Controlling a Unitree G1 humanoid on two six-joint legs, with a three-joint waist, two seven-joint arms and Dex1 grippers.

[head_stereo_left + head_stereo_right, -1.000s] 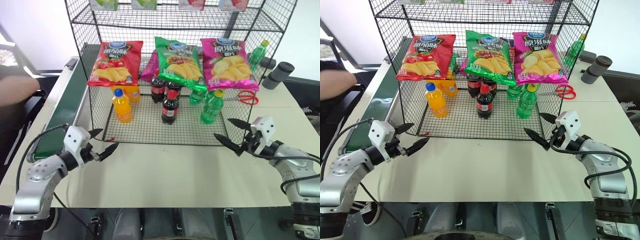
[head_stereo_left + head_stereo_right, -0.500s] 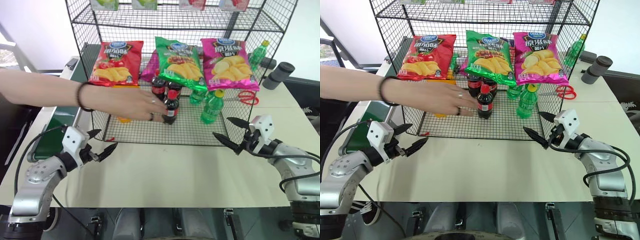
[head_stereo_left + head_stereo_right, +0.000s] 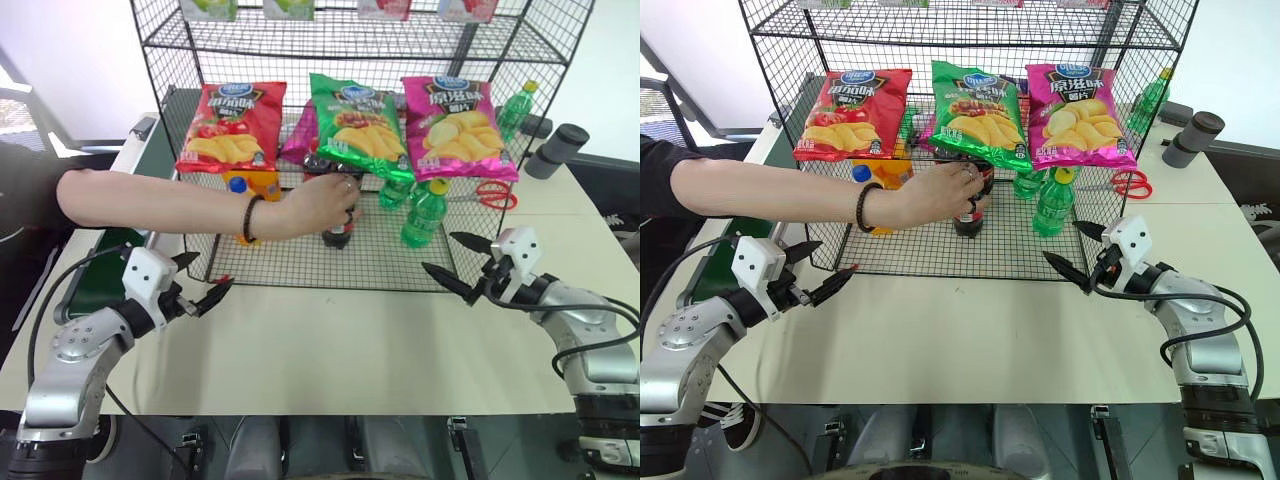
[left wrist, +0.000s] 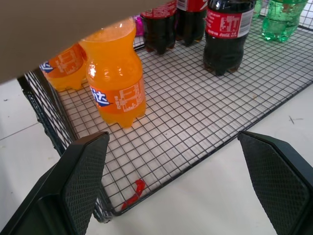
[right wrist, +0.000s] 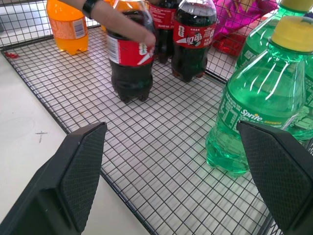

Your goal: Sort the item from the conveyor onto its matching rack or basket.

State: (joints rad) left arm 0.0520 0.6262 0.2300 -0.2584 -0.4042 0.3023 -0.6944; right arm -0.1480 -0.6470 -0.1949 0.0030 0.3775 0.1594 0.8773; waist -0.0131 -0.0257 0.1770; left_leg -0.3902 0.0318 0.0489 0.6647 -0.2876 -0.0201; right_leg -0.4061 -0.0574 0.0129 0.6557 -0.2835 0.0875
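Green bottle (image 5: 257, 112), just ahead of the right gripper (image 3: 466, 268): "Sprite".
Cola and orange bottle labels, chip bags: print only partly legible.

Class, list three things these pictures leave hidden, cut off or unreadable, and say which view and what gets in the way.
1. The front cola bottle: in the head views the person's hand covers its cap and label.
2. The conveyor: the person's arm crosses it, and the far end lies behind the rack.
3. The packs on the top shelf: cut off by the upper edge, so unreadable.
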